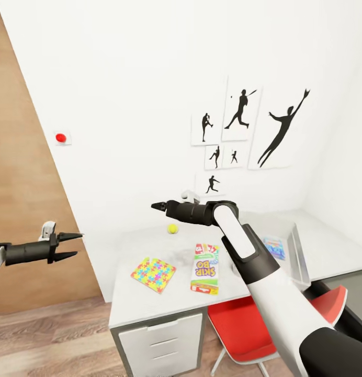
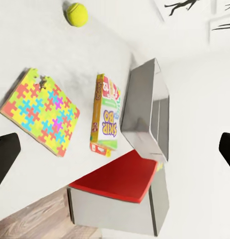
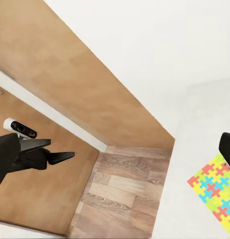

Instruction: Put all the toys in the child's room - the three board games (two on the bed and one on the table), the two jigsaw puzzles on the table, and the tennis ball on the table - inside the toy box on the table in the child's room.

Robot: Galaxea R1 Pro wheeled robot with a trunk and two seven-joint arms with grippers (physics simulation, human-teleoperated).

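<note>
L gripper point(image 1: 71, 246) open, R gripper point(image 1: 156, 206) over table point(image 1: 149, 303)

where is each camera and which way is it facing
Head view: up on the head, looking down over the table; both arms show, left pincer open.
Left wrist view: above the table, facing the jigsaw puzzle, Skip-Bo box and tennis ball; dark fingertips at the edges.
Right wrist view: facing the floor and left pincer.
All three views share the puzzle.
</note>
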